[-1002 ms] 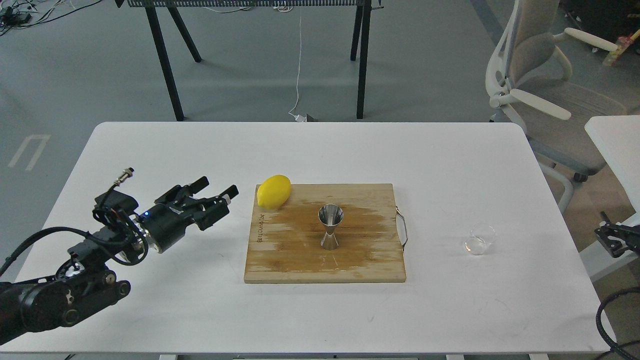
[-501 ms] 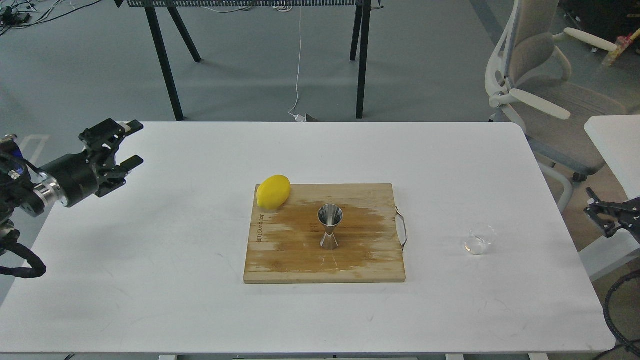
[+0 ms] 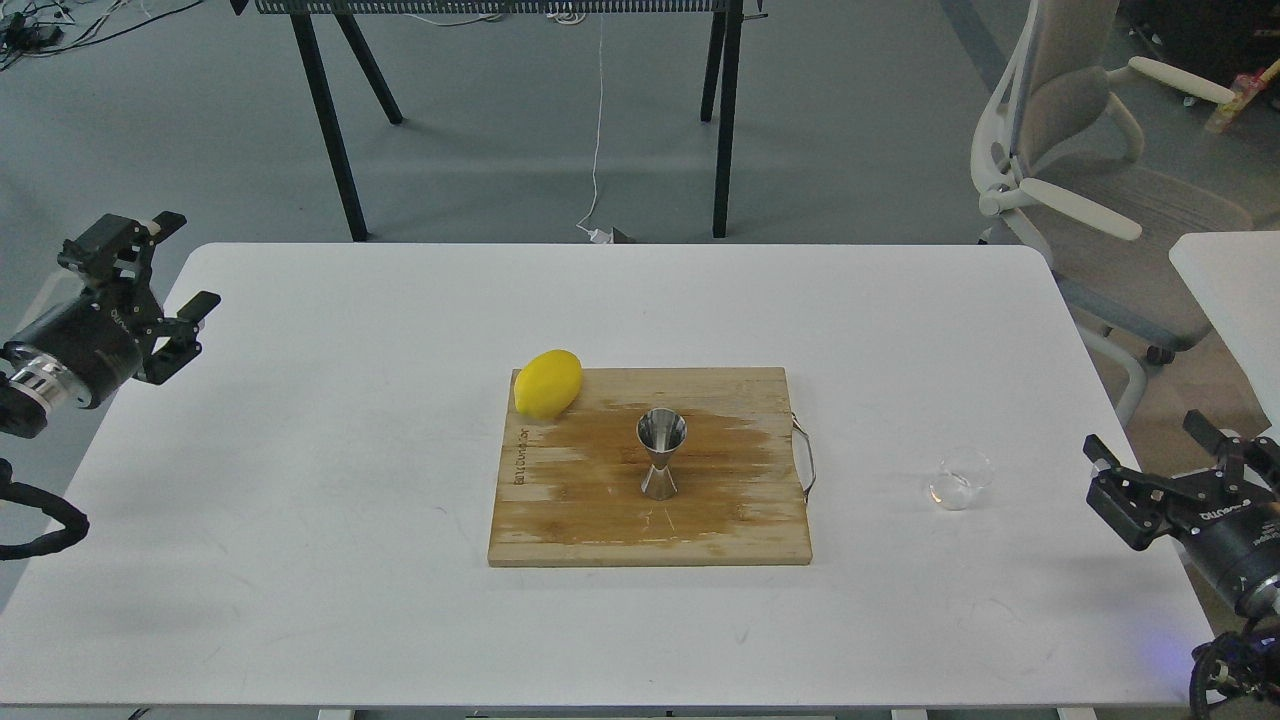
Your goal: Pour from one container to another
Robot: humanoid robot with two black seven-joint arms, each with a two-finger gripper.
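Note:
The clear glass tumbler stands on the white table, right of the cutting board. A shiny steel jigger stands upright in the middle of the wooden cutting board. My right gripper is open at the table's right edge, a short way right of the tumbler and apart from it. Far off at the table's left edge, my left gripper is open and holds nothing.
A yellow lemon rests on the board's far left corner. The board has a metal handle on its right side. An office chair and a second white table stand to the right.
My left arm swung away from the board to the table's left edge and rose. My right gripper came into view at the right edge, moving toward the tumbler.

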